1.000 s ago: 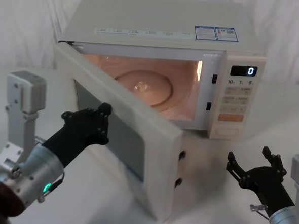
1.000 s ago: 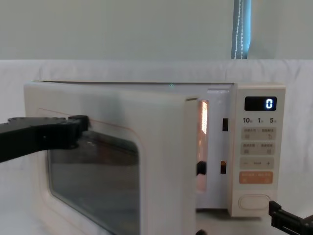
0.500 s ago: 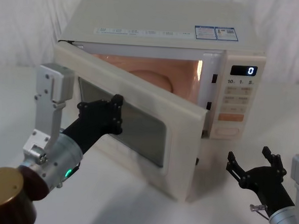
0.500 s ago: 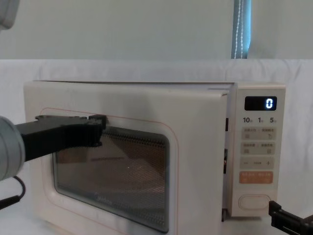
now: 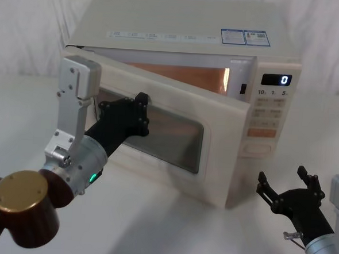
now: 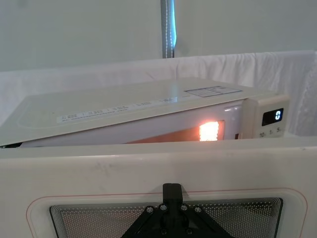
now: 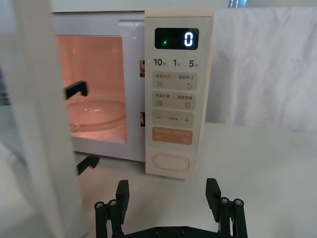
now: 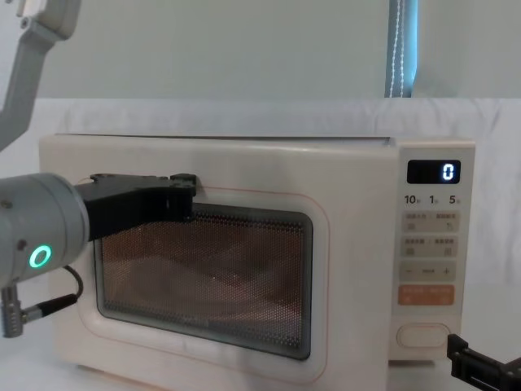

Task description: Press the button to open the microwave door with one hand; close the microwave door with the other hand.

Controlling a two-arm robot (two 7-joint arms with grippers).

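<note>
At frame centre the stiff, hinged microwave door (image 5: 174,139) is nearly closed, best pushed flat on its glass, where the left hand (image 5: 137,114) presses, finger spread unclear; right hand (image 5: 289,186) open, empty.

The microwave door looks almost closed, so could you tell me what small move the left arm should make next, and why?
Probably a short further push inward. The left end effector rests against the microwave door near its window's upper edge, yet the head view shows a lit gap at the latch side, so the door isn't latched. The right end effector is held open above the table, clear of the button.
</note>
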